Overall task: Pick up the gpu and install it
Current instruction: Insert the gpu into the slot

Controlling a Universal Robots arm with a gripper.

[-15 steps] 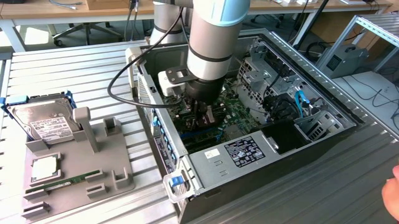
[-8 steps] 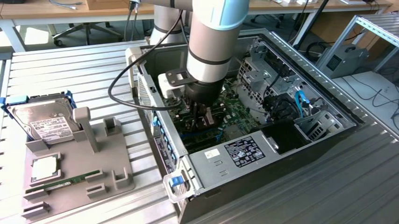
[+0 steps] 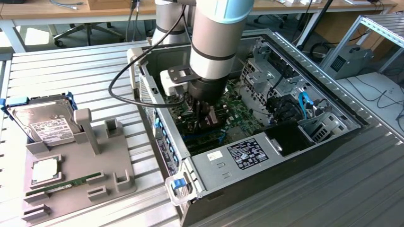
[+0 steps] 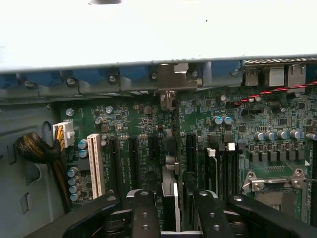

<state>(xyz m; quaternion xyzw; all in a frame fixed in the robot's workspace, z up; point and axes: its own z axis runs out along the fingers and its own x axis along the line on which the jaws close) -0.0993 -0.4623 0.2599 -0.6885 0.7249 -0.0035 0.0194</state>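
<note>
Wrist view first: the hand (image 4: 171, 208) is down over the motherboard (image 4: 143, 144), its two black fingers (image 4: 144, 210) parted, and the gpu (image 4: 171, 163) stands edge-on between them, upright in a slot among the black expansion slots, its bracket end up against the case's rear wall (image 4: 158, 79). The fingers sit close on either side of the card; whether they touch it I cannot tell. A white slot (image 4: 95, 166) lies off to one side, a bare CPU socket (image 4: 275, 181) to the other. From the exterior view, the arm (image 3: 211, 47) reaches straight down into the open case (image 3: 252, 156) on the slatted worktop (image 3: 75, 71). On the exterior view's left, a grey holder (image 3: 82, 170) carries a hard drive (image 3: 44, 123) and a memory stick (image 3: 66, 183).
</note>
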